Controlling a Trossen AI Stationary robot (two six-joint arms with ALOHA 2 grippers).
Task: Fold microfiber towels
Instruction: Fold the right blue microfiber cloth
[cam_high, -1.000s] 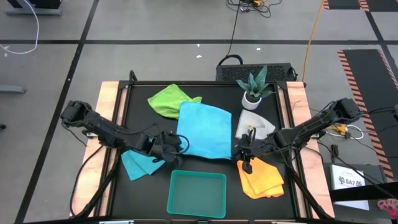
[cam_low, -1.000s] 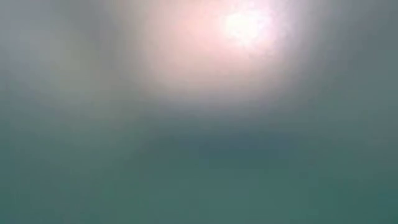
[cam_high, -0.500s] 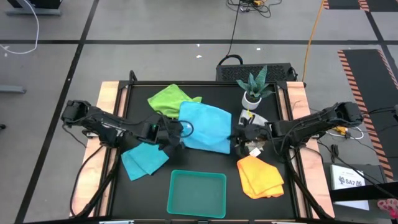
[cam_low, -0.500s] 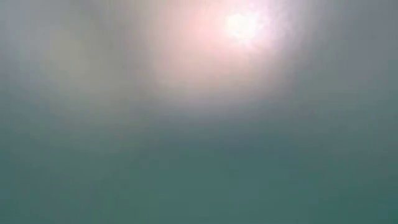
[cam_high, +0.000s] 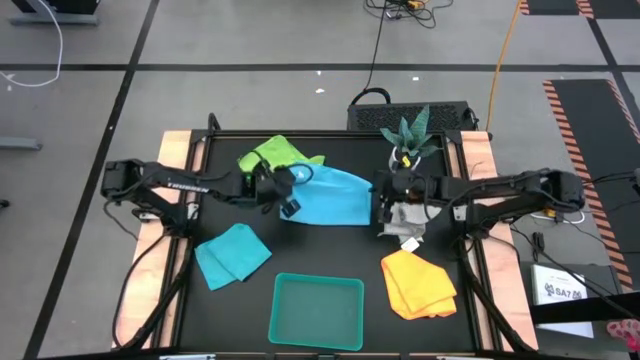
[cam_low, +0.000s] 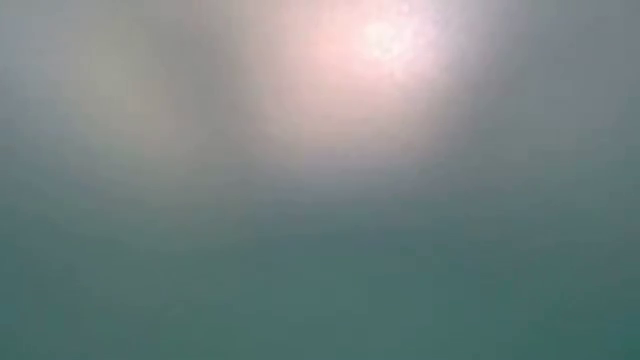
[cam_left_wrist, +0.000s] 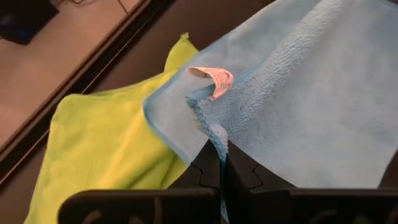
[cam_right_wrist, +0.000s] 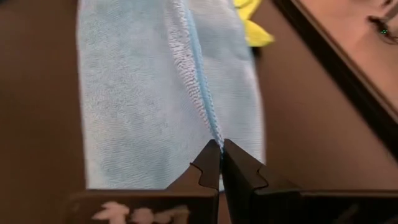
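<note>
Turquoise towel (cam_high: 335, 196) stretched crosswise, long axis left to right, left gripper (cam_high: 283, 190) and right gripper (cam_high: 382, 199) each clamped on an end.

Large turquoise microfiber towel (cam_left_wrist: 311, 106): soft cloth, matt, looped terry nap in fine ribs, stitched hem, small glossy white fabric tag (cam_left_wrist: 211, 78) at its corner. Lime green microfiber towel (cam_left_wrist: 106, 149): matt cloth, finer, smoother weave. Small turquoise towel (cam_high: 232, 254) and yellow-orange towel (cam_high: 418, 282): matt soft cloth, rumpled. Pale grey-white towel (cam_high: 408, 222): matt cloth. Teal rectangular tray (cam_high: 317, 311): smooth plastic, slight sheen. Black tabletop (cam_high: 330, 250): smooth matt mat, with pale unfinished wood side boards (cam_high: 172, 160). Left gripper (cam_left_wrist: 221, 163) and right gripper (cam_right_wrist: 220, 155): dark matt moulded plastic fingers.
</note>
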